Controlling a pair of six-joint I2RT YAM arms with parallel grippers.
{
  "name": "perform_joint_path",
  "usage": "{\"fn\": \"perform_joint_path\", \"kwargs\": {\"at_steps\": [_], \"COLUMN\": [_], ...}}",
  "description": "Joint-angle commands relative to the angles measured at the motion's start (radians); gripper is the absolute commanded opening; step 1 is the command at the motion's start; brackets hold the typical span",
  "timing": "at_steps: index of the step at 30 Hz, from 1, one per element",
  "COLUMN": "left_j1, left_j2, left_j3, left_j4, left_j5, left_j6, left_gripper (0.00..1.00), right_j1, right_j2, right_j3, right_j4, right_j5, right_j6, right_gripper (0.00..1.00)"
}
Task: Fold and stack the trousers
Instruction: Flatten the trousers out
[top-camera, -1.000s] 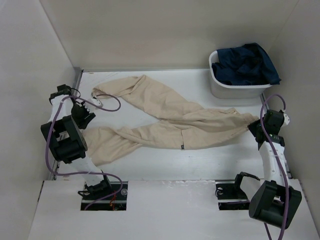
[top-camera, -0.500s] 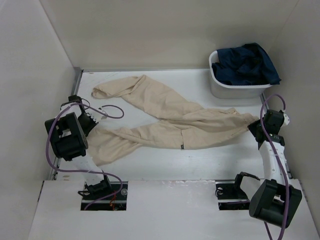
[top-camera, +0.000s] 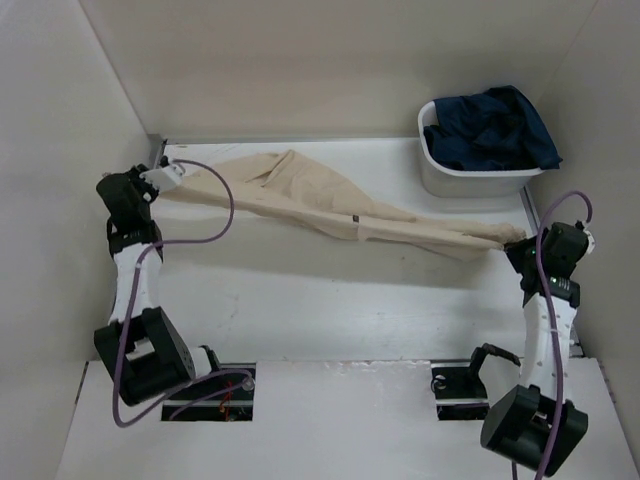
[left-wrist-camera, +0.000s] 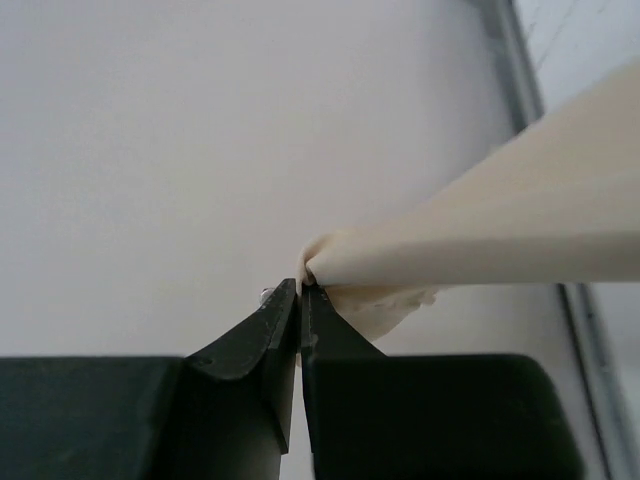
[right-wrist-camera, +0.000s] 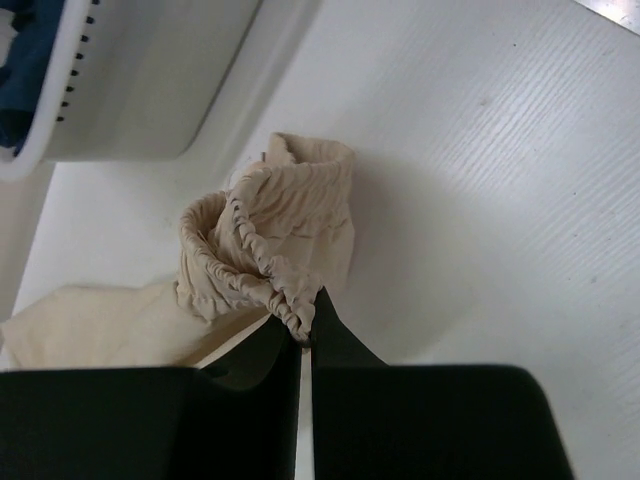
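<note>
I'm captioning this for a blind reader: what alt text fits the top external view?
Beige trousers are stretched across a white table between the left gripper at far left and the right gripper, near a white basket of dark blue clothes.

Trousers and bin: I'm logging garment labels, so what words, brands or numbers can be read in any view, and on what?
No text can be read in any view.
Trousers: one small dark tag near mid-length, too small to read.
Bin: no label or print shows on its wall.
</note>
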Motion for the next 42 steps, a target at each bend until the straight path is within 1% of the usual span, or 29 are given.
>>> {"fn": "perform_joint_path", "kwargs": {"at_steps": [1,6,8,10,13,16,19,21,23,24,25,26,27,28,31,32,35,37,38,40,42], "left_j1": [0.066,0.106,0.112,0.112,0.113,0.123,0.120,0.118,0.126,0.127,0.132,0.133,0.133,0.129,0.129,0.129,0.144,0.156,0.162,0.164,0.156], "left_j2": [-0.065,-0.164,-0.194,-0.220,-0.251,-0.279,-0.302,-0.317,-0.345,-0.354,-0.356,-0.357,-0.357,-0.360,-0.368,-0.368,-0.366,-0.366,-0.366,-0.366,-0.366], "left_j3": [-0.164,-0.392,-0.463,-0.506,-0.506,-0.479,-0.463,-0.454,-0.442,-0.434,-0.422,-0.413,-0.408,-0.407,-0.419,-0.420,-0.407,-0.365,-0.326,-0.206,-0.044], "left_j4": [0.164,0.120,0.065,0.005,-0.104,-0.242,-0.364,-0.447,-0.533,-0.576,-0.614,-0.632,-0.645,-0.667,-0.688,-0.692,-0.722,-0.792,-0.869,-1.097,-1.351], "left_j5": [-0.021,-0.031,-0.042,-0.060,-0.091,-0.106,-0.125,-0.138,-0.142,-0.151,-0.161,-0.168,-0.171,-0.177,-0.178,-0.178,-0.186,-0.201,-0.203,-0.166,-0.055], "left_j6": [0.125,0.237,0.274,0.292,0.294,0.292,0.294,0.295,0.304,0.312,0.314,0.309,0.303,0.298,0.304,0.306,0.323,0.346,0.358,0.372,0.366], "left_gripper": [0.01,0.00,0.00,0.00,0.00,0.00,0.00,0.00,0.00,0.00,0.00,0.00,0.00,0.02,0.07,0.09,0.13,0.14,0.14,0.14,0.15], "right_j1": [-0.033,-0.024,-0.016,-0.001,-0.024,-0.031,-0.028,-0.024,-0.010,-0.008,-0.010,-0.008,-0.008,-0.008,0.002,0.008,0.041,0.071,0.085,0.152,0.261], "right_j2": [-0.063,-0.172,-0.241,-0.310,-0.359,-0.347,-0.376,-0.395,-0.415,-0.434,-0.460,-0.487,-0.504,-0.522,-0.533,-0.531,-0.508,-0.475,-0.456,-0.412,-0.349], "right_j3": [-0.033,-0.133,-0.166,-0.179,-0.163,-0.122,-0.108,-0.094,-0.085,-0.085,-0.085,-0.085,-0.081,-0.070,-0.001,0.022,0.128,0.177,0.189,0.197,0.177], "right_j4": [-0.005,-0.093,-0.147,-0.201,-0.282,-0.388,-0.455,-0.517,-0.593,-0.626,-0.646,-0.650,-0.652,-0.655,-0.657,-0.651,-0.608,-0.551,-0.514,-0.442,-0.349], "right_j5": [0.053,0.047,0.077,0.128,0.159,0.202,0.286,0.317,0.337,0.345,0.351,0.357,0.364,0.374,0.413,0.426,0.469,0.476,0.472,0.458,0.441], "right_j6": [0.026,0.106,0.153,0.218,0.261,0.293,0.328,0.347,0.384,0.401,0.411,0.416,0.418,0.418,0.393,0.379,0.315,0.255,0.231,0.198,0.169], "right_gripper": [0.01,0.02,0.02,0.04,0.06,0.05,0.06,0.11,0.12,0.15,0.24,0.39,0.49,0.61,0.68,0.68,0.67,0.65,0.64,0.64,0.66]}}
